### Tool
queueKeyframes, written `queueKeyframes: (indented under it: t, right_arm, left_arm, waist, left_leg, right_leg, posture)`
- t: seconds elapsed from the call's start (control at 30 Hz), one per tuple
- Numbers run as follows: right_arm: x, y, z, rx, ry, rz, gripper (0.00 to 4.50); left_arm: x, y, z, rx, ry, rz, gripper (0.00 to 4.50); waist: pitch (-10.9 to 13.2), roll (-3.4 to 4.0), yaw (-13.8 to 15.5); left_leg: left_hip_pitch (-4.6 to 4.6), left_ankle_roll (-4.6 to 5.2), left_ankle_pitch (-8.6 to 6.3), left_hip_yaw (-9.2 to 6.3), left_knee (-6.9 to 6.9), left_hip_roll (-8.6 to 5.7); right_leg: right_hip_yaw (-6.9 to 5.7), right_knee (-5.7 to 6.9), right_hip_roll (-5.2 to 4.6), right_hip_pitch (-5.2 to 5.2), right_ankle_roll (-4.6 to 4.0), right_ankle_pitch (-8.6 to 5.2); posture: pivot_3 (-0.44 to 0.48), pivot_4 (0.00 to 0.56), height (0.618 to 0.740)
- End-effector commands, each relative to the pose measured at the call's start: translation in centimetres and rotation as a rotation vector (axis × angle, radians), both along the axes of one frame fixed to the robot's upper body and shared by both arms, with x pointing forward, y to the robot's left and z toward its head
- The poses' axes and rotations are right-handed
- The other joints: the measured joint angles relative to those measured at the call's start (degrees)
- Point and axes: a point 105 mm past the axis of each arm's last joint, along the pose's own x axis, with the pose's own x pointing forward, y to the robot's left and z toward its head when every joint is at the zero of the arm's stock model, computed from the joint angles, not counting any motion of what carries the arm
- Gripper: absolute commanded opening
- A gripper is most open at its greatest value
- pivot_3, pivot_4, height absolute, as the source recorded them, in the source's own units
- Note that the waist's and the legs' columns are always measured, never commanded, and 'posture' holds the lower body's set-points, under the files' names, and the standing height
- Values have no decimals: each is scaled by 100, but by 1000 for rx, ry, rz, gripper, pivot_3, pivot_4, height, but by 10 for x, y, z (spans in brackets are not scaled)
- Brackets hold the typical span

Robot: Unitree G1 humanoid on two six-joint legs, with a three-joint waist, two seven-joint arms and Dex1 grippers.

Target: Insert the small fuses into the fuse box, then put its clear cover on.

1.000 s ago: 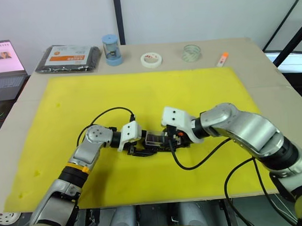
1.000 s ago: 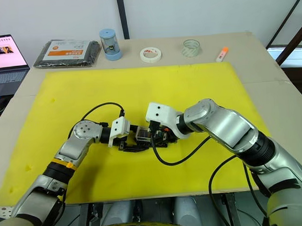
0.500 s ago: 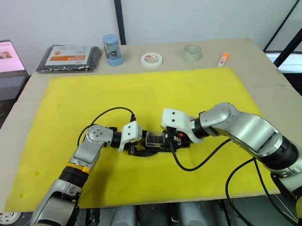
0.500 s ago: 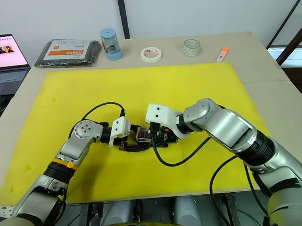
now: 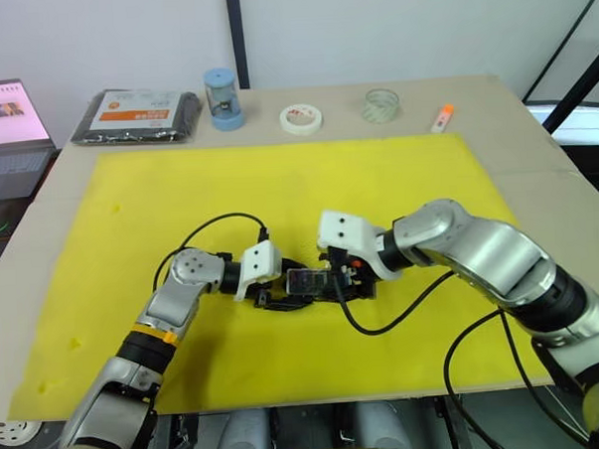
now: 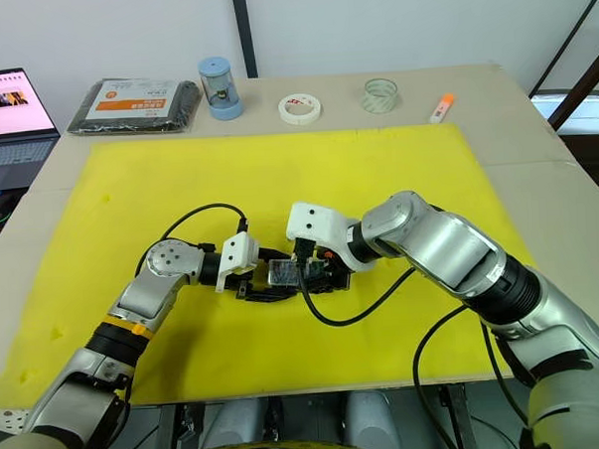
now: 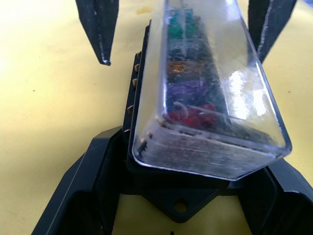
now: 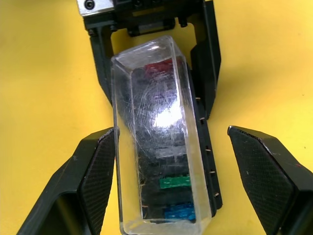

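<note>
Head view: the fuse box point(image 5: 307, 284) lies on the yellow mat point(image 5: 397, 180), between the left gripper point(image 5: 273, 290) and the right gripper point(image 5: 334, 283).

Left wrist view: the clear cover point(image 7: 210, 93) sits on the box, between the spread left jaws, slightly askew; red, purple and green small fuses point(image 7: 188, 68) show underneath.

Right wrist view: right jaws are spread, one finger point(image 8: 98, 171) touching the cover's side. The cover is probably light, rigid and slippery; pinching its long side walls looks safest.
</note>
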Motion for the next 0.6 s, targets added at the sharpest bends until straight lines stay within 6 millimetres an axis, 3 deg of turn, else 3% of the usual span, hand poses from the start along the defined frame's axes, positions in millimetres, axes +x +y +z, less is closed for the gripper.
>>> queueKeyframes:
  t: [0.03, 0.6]
  right_arm:
    - [3, 1, 16, 24, -59, 8, 3804]
    - [1, 2, 20, 63, -22, -10, 3804]
  left_arm:
    - [0, 3, -3, 13, 6, 22, 2766]
    - [1, -1, -2, 11, 2, 9, 2766]
  waist:
    - [0, 0, 0]
    - [0, 0, 3]
  left_leg:
    - [0, 0, 0, 0, 0, 0]
    - [-1, 0, 0, 0, 0, 0]
  right_leg:
    - [0, 0, 0, 0, 0, 0]
    - [0, 0, -1, 0, 0, 0]
  posture:
    - [0, 150, 740]
    - [0, 150, 740]
